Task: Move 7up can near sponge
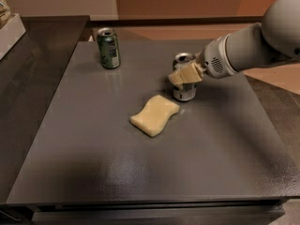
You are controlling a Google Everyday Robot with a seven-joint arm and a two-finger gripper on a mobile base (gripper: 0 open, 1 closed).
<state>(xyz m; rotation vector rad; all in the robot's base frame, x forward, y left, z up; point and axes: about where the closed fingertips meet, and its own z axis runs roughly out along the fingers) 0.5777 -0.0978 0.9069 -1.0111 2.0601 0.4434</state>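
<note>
**7up can parked right next to the sponge, gripper on it**

So here's the scene. The silvery-grey 7up drink can with the silver top (184, 93) stands upright on the big dark grey matte tabletop (93, 149), a bit right of the middle. Its base looks to be sitting down on the surface. The pale yellow flat sponge with the wavy S-shaped outline (154, 115) lies just beside it, down and to the left in the camera view. The sponge's upper right corner comes really close to the foot of the can, and I honestly can't say if they touch or if there's a sliver of table between them.

The tan two-finger gripper (180, 76) is at the can, across the middle of its body, so only the can's top and bottom show. Whether it's actually squeezing the can or just sitting loose around it, I can't tell from this angle. The chunky pale grey robot arm (243, 48) reaches in from the upper right corner.

Other stuff: a darker all-green drink can (108, 48) stands upright near the far left part of the table, well apart from the other two. A white box (9, 29) peeks in at the far left edge.
</note>
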